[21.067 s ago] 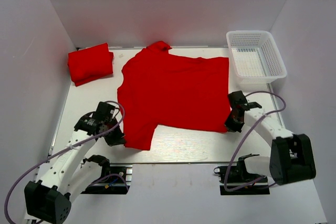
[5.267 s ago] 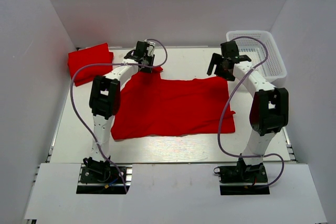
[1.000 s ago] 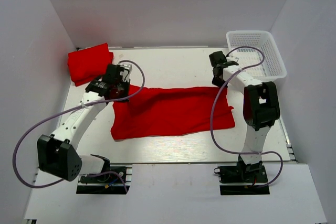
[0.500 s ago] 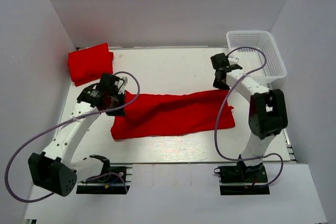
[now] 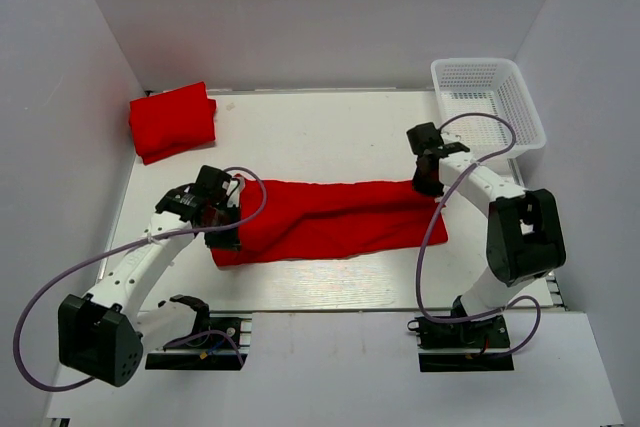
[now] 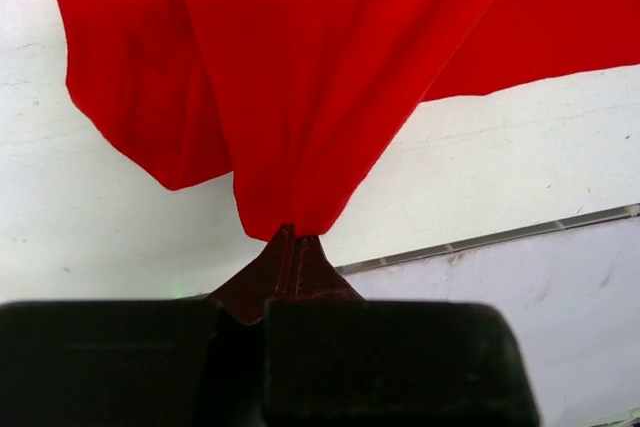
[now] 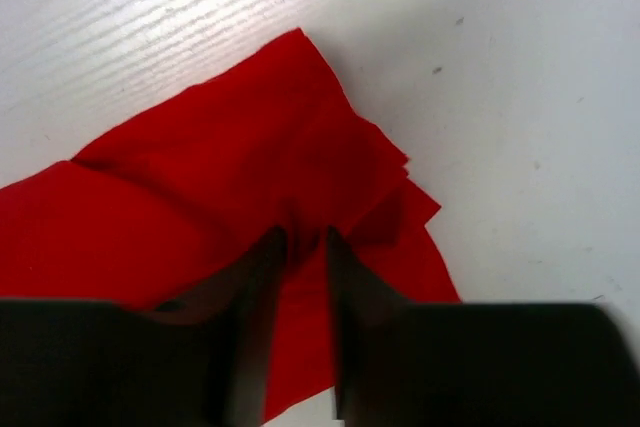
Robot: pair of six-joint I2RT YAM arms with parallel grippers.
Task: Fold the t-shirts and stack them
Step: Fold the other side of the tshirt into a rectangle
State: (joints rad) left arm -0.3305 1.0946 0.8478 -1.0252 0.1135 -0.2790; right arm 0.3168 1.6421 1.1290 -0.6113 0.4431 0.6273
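One red t-shirt (image 5: 330, 217) lies across the middle of the table, folded over into a long band. My left gripper (image 5: 228, 219) is shut on the band's left end. In the left wrist view its closed tips (image 6: 295, 235) pinch a gathered point of the t-shirt (image 6: 320, 77), which fans out from there. My right gripper (image 5: 428, 183) rests on the band's far right corner. Its jaws (image 7: 303, 237) stand slightly apart, with puckered t-shirt cloth (image 7: 220, 197) between and under the fingers. A second t-shirt (image 5: 172, 122), folded into a small block, sits at the back left.
A white mesh basket (image 5: 487, 64) stands at the back right corner, just beyond the right arm. White walls enclose the table (image 5: 330, 137) on three sides. The table's near edge (image 6: 500, 237) runs well in front of the left gripper.
Both grippers came toward the near side, drawing the shirt's far edge over itself into a narrower band. The right gripper's jaws have parted slightly; the left has stayed shut.
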